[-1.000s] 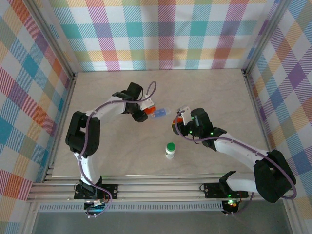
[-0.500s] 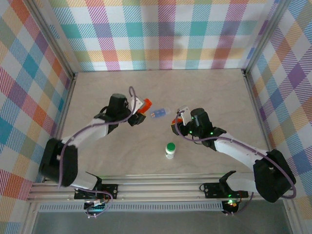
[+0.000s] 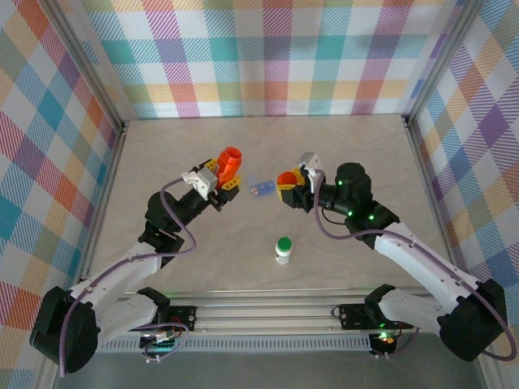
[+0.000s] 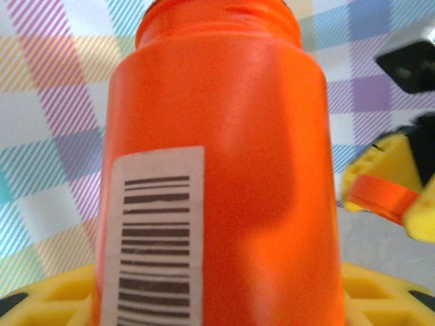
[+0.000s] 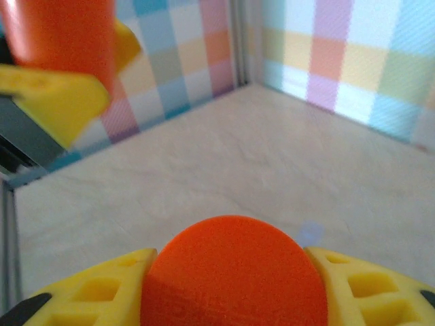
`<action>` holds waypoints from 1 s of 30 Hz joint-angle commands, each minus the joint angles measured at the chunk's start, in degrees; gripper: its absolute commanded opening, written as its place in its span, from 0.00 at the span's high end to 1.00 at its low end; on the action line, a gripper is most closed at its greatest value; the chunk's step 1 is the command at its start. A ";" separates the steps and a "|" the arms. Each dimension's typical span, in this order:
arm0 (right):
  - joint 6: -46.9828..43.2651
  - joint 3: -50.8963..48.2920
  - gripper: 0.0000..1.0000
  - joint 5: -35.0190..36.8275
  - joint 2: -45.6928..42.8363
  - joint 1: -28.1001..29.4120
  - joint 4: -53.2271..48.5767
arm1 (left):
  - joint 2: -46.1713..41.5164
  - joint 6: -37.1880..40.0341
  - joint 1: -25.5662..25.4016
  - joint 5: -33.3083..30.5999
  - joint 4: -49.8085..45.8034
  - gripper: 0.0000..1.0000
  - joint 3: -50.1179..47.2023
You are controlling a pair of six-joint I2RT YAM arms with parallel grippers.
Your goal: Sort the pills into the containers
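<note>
top view: left jaws grasp the orange bottle (image 3: 229, 164), right jaws grasp the orange cap (image 3: 285, 178), and the pale-blue pill-box strip (image 3: 261, 187) lies on the tabletop (image 3: 349, 146) between them; pills too small to tell. left wrist: bottle clamped between yellow fingers (image 4: 61, 285), barcode label toward the camera. right wrist: cap clamped, strip faint on the tabletop beyond.

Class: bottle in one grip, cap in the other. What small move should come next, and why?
Probably bring the orange bottle, open in the left jaws, and the orange cap together, to put the cap back on. The right jaws hold the orange cap apart.
</note>
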 commanded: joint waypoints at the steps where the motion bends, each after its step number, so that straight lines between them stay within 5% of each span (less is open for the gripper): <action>1: -3.07 2.69 0.91 -8.37 -0.04 -0.23 4.58 | 0.96 1.29 -1.25 6.90 4.81 1.00 0.29; 20: -4.63 8.12 0.91 -27.14 9.61 0.29 12.39 | 3.04 5.12 -4.10 10.61 -0.09 1.00 -2.73; 30: -14.90 14.07 0.91 -31.43 14.40 1.09 -4.40 | 1.44 5.35 -5.03 16.75 0.55 1.00 -2.17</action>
